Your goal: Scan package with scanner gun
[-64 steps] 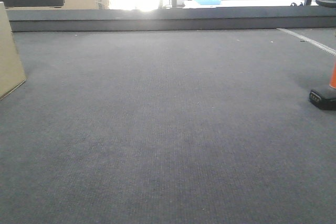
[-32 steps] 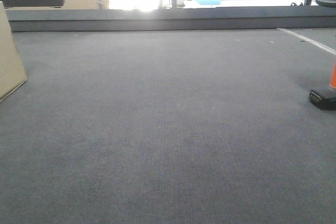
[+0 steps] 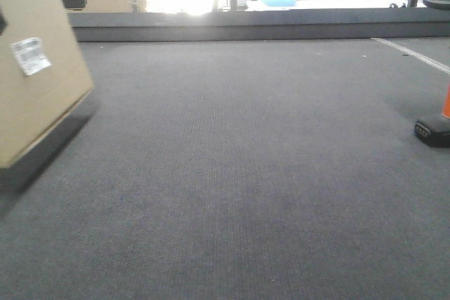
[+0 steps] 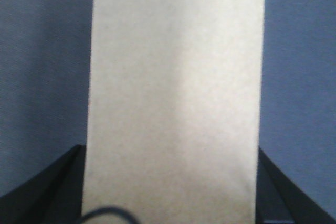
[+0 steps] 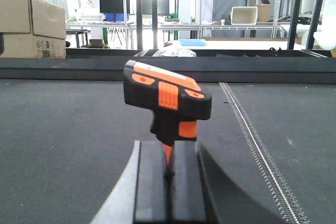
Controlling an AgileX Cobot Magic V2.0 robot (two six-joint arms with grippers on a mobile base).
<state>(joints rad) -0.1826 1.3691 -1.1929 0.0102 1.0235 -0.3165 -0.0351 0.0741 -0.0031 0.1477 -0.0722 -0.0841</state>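
The right fingers (image 5: 149, 182) are pressed together on the handle of the scanner gun (image 5: 167, 95), holding it upright at the right side of the grey bench (image 5: 68, 145). The left fingers (image 4: 47, 192) clamp both sides of the package (image 4: 173, 103), which is tilted at the bench's left side with its white label (image 3: 31, 55) facing forward. Stacked cartons (image 5: 31, 27) stand behind.

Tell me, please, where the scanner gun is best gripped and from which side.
Grip the scanner gun by its narrow handle, below the wide head. Come in level, under the overhang: the gun stands upright, and the handle is slim enough to fit between the fingers. The right gripper is shut on it there.
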